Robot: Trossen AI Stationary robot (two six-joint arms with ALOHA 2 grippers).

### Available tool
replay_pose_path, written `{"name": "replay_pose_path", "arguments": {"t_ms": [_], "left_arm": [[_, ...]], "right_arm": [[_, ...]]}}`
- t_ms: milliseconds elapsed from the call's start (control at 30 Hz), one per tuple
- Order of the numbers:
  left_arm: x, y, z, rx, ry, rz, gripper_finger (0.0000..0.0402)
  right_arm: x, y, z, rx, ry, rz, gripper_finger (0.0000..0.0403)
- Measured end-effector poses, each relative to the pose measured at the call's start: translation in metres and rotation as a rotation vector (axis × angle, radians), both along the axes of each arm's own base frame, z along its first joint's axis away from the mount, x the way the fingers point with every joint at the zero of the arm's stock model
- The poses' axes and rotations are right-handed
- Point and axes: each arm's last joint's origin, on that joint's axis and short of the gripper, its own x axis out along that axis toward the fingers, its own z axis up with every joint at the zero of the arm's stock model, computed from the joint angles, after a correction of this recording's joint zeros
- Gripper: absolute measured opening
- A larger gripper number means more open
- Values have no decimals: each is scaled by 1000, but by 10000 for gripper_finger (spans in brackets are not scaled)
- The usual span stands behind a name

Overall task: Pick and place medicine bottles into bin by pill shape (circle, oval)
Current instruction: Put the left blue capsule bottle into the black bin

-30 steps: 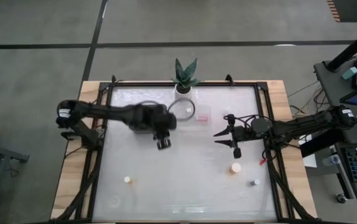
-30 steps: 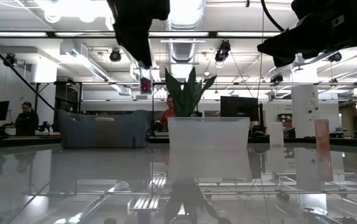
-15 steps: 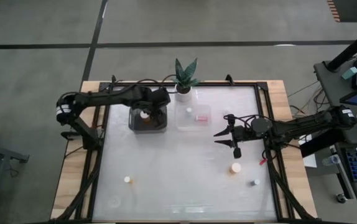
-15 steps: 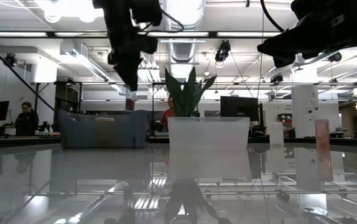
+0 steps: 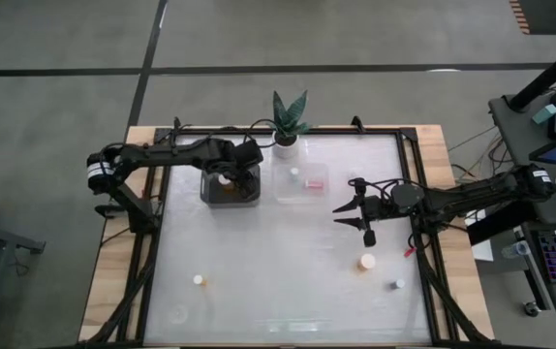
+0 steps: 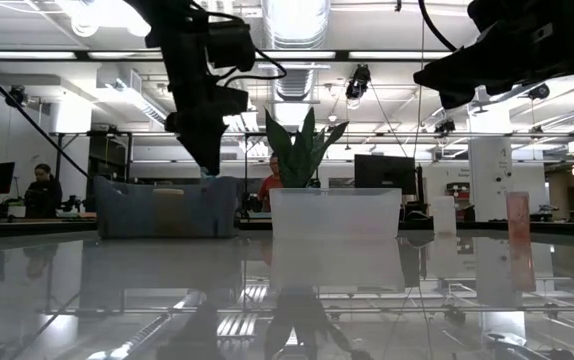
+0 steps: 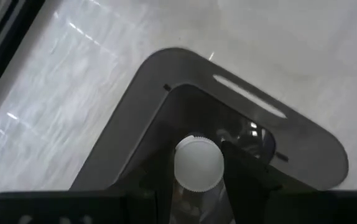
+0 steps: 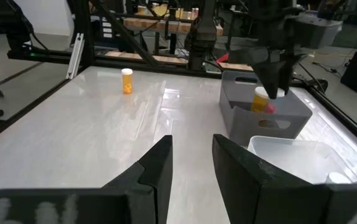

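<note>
My left gripper [image 5: 226, 180] hangs over the grey bin [image 5: 208, 197] at the table's far left, shut on a white-capped medicine bottle [image 7: 198, 163]. In the right wrist view this bottle [image 8: 263, 100] sits about level with the grey bin's rim [image 8: 247, 79]. My right gripper [image 5: 364, 214] waits above the table's right half, level, its fingers [image 8: 160, 163] a little apart with nothing between them. Three other bottles stand on the table: one near left [image 5: 199, 279], an amber one [image 5: 366, 262] and one near right [image 5: 398, 284]. A clear bin [image 5: 288, 193] beside the grey one holds two bottles [image 5: 294, 173]. My left gripper pinches the bottle's sides just under its white cap [image 7: 198, 163] between its two fingers [image 7: 253, 180]. The fingers come from above, pointing steeply down. The bottle stays upright, cap up, inside the grey bin's opening; whether its bottom touches the bin's floor cannot be told.
A potted plant [image 5: 288, 120] stands at the far edge, just behind the two bins. A black frame [image 5: 416, 184] runs round the white tabletop. The table's middle and near part is bare apart from the three loose bottles.
My left gripper has swung from the table's middle toward the far left and stopped over the grey bin. It has then sunk toward the bin with the bottle still in its fingers. The bottle has stayed upright.
</note>
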Motion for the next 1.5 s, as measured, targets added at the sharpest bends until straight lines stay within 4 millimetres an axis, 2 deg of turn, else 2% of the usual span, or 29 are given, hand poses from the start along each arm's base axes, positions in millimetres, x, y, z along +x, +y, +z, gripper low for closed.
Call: {"name": "replay_pose_path", "arguments": {"t_ms": [167,533,800,1033,1500], "left_arm": [[-1,2,-10,7,-22,6,99],[0,5,-12,67,-28,34,99],[-4,4,-29,56,-32,54,99],[-4,4,-29,57,-37,55,99],[-6,3,-35,49,-27,54,136]], "right_arm": [[0,0,0,1,0,0,105],[0,0,0,10,2,-2,105],[0,0,0,10,2,-2,105],[0,0,0,10,2,-2,105],[0,0,0,10,2,-2,105]]}}
